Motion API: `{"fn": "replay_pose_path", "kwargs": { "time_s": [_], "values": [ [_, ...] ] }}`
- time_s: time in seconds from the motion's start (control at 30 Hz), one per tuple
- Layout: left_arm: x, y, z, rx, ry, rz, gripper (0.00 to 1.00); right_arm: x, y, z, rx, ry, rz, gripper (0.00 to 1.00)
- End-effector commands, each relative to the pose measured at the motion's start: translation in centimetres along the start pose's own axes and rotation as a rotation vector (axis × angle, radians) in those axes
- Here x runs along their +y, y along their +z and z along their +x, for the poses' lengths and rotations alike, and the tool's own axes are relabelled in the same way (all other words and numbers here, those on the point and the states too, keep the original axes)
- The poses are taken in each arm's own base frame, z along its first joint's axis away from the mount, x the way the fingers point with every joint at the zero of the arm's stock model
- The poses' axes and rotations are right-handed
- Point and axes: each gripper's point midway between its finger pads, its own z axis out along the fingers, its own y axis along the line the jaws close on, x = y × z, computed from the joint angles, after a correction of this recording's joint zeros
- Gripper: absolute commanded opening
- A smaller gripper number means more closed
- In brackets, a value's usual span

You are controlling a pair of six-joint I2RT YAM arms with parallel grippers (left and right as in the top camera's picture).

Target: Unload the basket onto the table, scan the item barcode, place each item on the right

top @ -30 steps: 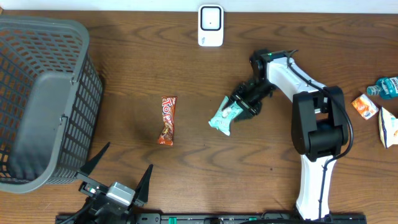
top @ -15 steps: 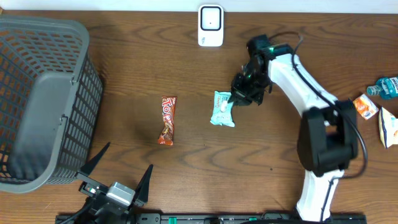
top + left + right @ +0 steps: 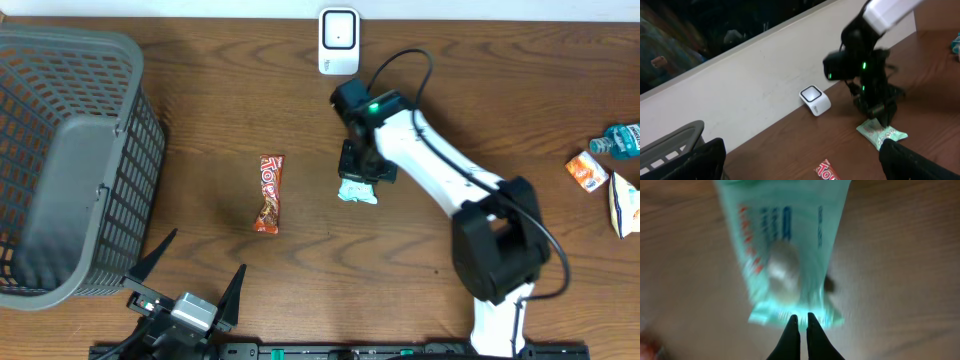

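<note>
Over the last second the right arm has swung from the right of the table (image 3: 180, 110) toward its centre. The mint-green packet (image 3: 358, 192) has turned and slid a little with it, and the right gripper (image 3: 360, 168) has gone from part-open to pressed together. The packet now lies flat on the wood just below that gripper, near the red candy bar (image 3: 269, 193) and well short of the white scanner (image 3: 339, 41) at the far edge. In the right wrist view the 2 fingers meet right at the packet's end seam. We cannot tell whether the film is caught between them or only touched. The left gripper (image 3: 208, 252) sits spread wide at the near edge, holding nothing, with the grey basket (image 3: 140, 130) beside it. We judge the step in hand to be securing the packet so it can be carried to the scanner. To do that well, we would confirm the pinch with a small lift before travelling, since a thin seam slips easily and a soft pouch will droop and swing. We would then carry it low, turn the barcode face toward the scanner's window, and hold it flat and steady there rather than sweeping past. These views do not show which face bears the barcode, so a turn of the wrist may be needed.
</note>
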Motion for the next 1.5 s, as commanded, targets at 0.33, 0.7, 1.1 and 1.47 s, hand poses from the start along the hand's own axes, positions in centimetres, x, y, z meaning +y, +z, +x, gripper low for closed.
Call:
{"fn": "replay_pose_path", "kwargs": {
  "time_s": [0.33,0.7,1.1,1.47],
  "values": [
    [0.0,-0.1,-0.1,-0.007,0.012,0.0,0.98,-1.8,8.1,1.2,0.131,-0.021,0.174,0.01],
    [0.0,-0.1,-0.1,-0.007,0.012,0.0,0.98,-1.1,-6.3,-2.2,-0.097,-0.023,-0.023,0.62],
    [0.0,-0.1,-0.1,-0.007,0.012,0.0,0.98,-0.5,-2.4,-2.2,-0.169,-0.228,0.059,0.59],
    [0.0,-0.1,-0.1,-0.007,0.012,0.0,0.98,2.5,1.0,-3.4,-0.338,-0.343,0.206,0.71]
  ]
}}
